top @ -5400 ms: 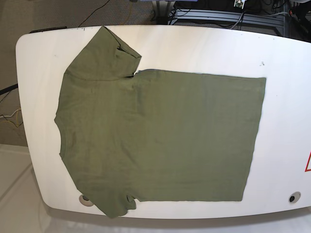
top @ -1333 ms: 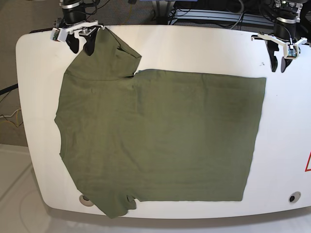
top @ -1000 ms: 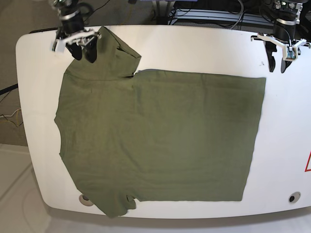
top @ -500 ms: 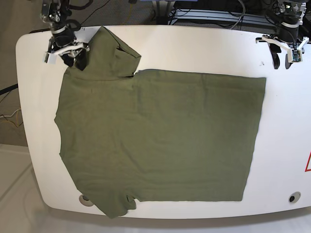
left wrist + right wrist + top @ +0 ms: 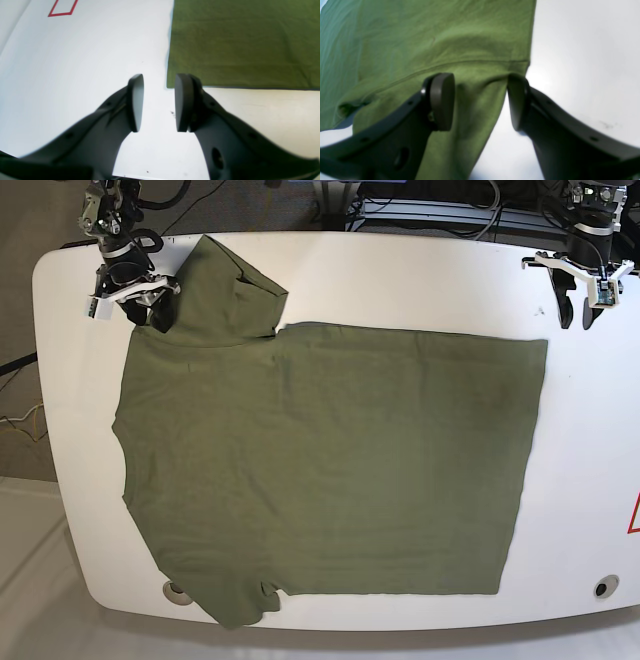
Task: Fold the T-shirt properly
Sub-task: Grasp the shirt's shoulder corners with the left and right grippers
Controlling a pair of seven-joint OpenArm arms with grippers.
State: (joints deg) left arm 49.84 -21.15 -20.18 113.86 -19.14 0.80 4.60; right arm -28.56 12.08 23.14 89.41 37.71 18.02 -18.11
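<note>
The olive-green T-shirt (image 5: 320, 460) lies spread flat over most of the white worktop (image 5: 420, 275), its hem toward the right of the base view, its collar end toward the left, and both sleeves sticking out from the shoulders.

The right tool (image 5: 480, 101) stands wide open astride the sleeve edge, one pad over the cloth and the other just past its border over bare worktop; nothing is pinched yet. The left tool (image 5: 157, 102) hovers over bare worktop just beside the hem corner (image 5: 171, 83), its jaws apart at a moderate gap and empty.

The cloth looks thin, light and limp, so it should sag and drape as soon as it is lifted, and drag or wrinkle if pulled along the surface. The stitched hem and sleeve border look like the firmest places to take hold, by a corner at each end.
</note>
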